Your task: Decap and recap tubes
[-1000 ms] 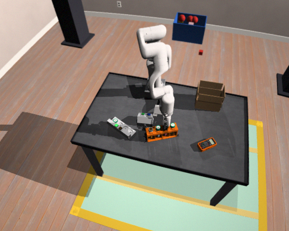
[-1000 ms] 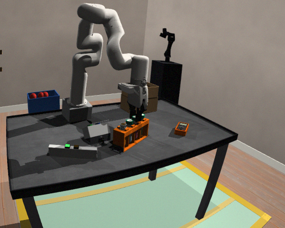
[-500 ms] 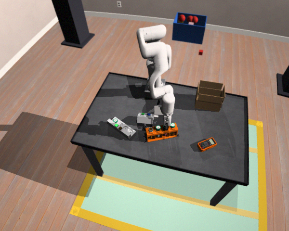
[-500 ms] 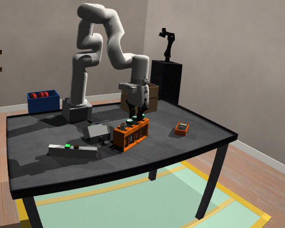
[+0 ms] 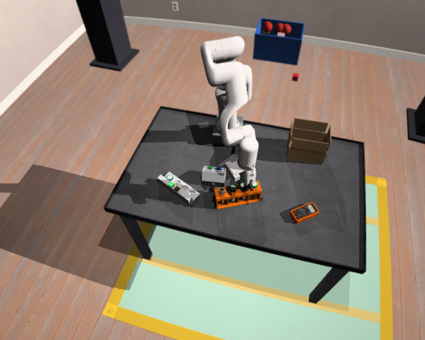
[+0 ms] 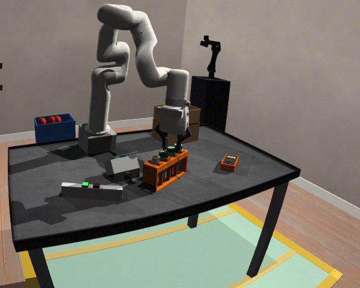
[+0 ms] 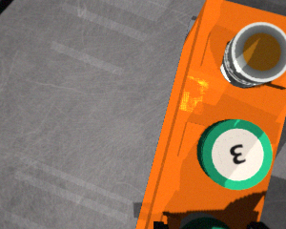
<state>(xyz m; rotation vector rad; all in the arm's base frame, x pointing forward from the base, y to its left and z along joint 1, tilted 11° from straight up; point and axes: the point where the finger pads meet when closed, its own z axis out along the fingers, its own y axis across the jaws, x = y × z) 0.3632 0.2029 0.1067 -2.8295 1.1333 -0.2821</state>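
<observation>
Decapping station (image 5: 238,199), orange, stands mid-tabletop in the top view, with the cap tray (image 5: 178,188) at its 9 o'clock. The gripper (image 5: 246,183) hangs over it.

Exterior view: the gripper's fingers (image 6: 164,143) are partly open and straddle a green cap (image 6: 171,150), clamping nothing. A green lamp (image 6: 85,184) glows.

Wrist view: an uncapped tube (image 7: 257,52) is at 12 o'clock of cap 3 (image 7: 235,154).

The decapping station (image 5: 237,200) stands mid-table (image 5: 315,252), the key housing (image 5: 213,173) just behind it, the cap tray (image 5: 185,195) to its left, a multimeter (image 5: 304,212) to its right, a cardboard box (image 5: 308,141) far behind.
</observation>
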